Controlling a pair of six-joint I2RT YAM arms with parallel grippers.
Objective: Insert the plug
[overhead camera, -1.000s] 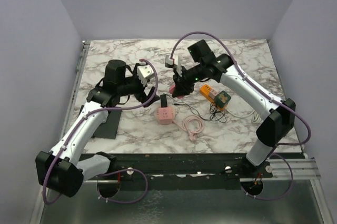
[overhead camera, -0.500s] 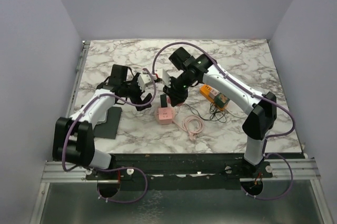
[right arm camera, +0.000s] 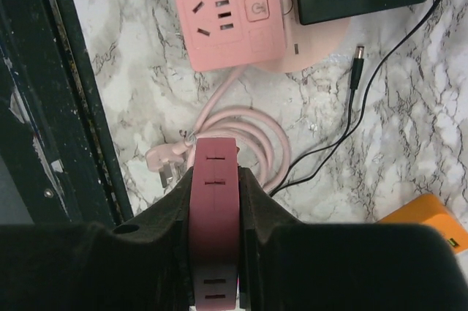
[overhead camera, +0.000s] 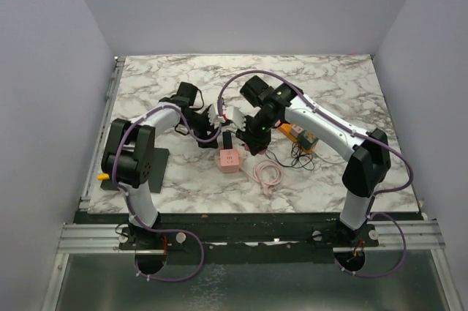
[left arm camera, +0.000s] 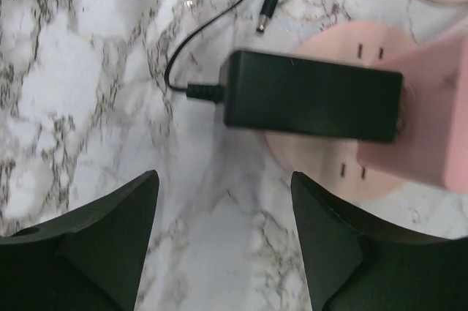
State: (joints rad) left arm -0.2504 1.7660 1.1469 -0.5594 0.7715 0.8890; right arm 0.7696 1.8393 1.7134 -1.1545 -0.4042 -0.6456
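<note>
Marble tabletop [overhead camera: 146,84], plain grey walls round it. The black adapter [left arm camera: 311,105] lies flat mid-table with one end touching the far side of the pink socket cube [right arm camera: 227,15]. It rests over a pink disc [left arm camera: 314,161], and we cannot tell whether its prongs are seated. The left gripper [left arm camera: 223,179] hangs over it, fingers spread wide with nothing between them, tips short of the adapter body. The right gripper [right arm camera: 214,175] is clamped on a pink slotted piece [right arm camera: 214,238], above the coiled pink cable [right arm camera: 241,132]. We judge the step in hand to be taking hold of the adapter. To do it well, straddle the long sides squarely at mid-body, clear of the thin lead [left arm camera: 175,69]. Close firmly without nudging the cube, and keep the body level so the prongs meet the slots straight.
</note>
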